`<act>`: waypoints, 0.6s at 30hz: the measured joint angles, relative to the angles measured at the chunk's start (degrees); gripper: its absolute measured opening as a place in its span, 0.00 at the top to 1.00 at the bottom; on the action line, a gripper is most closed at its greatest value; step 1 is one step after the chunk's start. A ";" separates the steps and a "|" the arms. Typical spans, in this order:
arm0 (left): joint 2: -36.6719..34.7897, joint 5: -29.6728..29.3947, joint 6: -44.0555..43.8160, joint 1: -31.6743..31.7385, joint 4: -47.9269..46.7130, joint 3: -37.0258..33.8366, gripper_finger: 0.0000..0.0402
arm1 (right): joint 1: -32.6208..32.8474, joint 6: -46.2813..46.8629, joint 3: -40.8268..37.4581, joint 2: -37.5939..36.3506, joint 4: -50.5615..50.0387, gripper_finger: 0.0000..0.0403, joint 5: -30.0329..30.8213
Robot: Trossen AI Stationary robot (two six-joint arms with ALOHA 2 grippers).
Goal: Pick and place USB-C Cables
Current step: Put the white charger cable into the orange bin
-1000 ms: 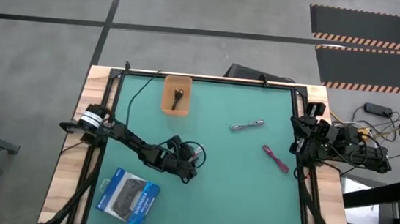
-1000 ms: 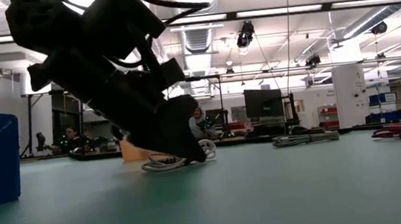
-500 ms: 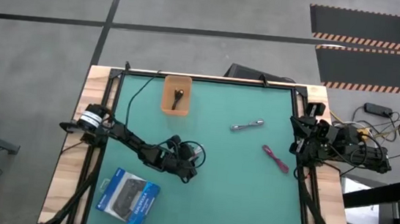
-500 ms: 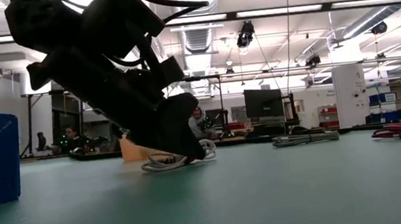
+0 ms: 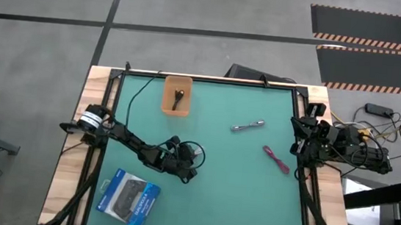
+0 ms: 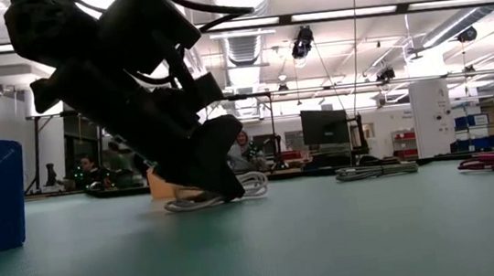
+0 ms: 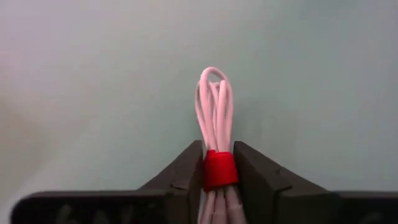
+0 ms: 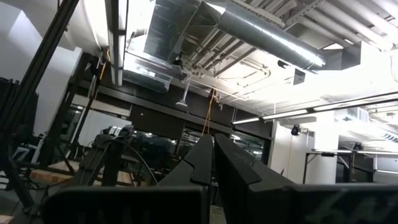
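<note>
Since the earlier frame, the white cable (image 6: 234, 191) has shifted slightly toward 9 o'clock in the low view along with the left hand (image 5: 189, 172), and its loops lie lower on the counter (image 5: 236, 197). White cable: a bundle of loops bound by a red band (image 7: 219, 170), clamped at that band between the two fingers (image 7: 185, 173) of the left hand. Position on the counter: close to the middle.

Black cable (image 5: 179, 98): lies inside the orange tray (image 5: 175, 110) at 12 o'clock from the left hand, near the far edge. Silver-grey cable (image 5: 248, 125): lies bare on the counter at 2 o'clock from the left hand. Pink cable (image 5: 275, 160): lies at 3 o'clock, near the right edge.

Blue-and-black box (image 5: 128, 198): sits at 7 o'clock from the left hand.

Right hand (image 8: 213, 163): parked at the right edge of the counter, fingers pressed together on nothing.
</note>
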 joint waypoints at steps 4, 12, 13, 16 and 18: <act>-0.05 -0.01 -0.12 0.00 0.14 0.00 0.91 | -0.01 0.02 -0.02 0.00 0.00 0.98 0.00; -0.07 -0.03 -2.64 0.00 0.08 0.00 0.92 | -0.01 -0.03 -0.02 0.00 -0.04 0.98 0.00; -0.11 -0.01 -2.77 0.00 0.08 0.00 0.92 | -0.01 -0.01 -0.01 0.00 -0.05 0.98 0.00; -0.11 0.29 -2.69 0.00 -0.18 0.56 0.92 | 0.00 0.00 -0.02 0.00 -0.05 0.98 0.00; -0.35 0.41 -2.58 0.00 -0.20 0.83 0.92 | 0.00 0.05 -0.02 0.00 -0.07 0.98 0.00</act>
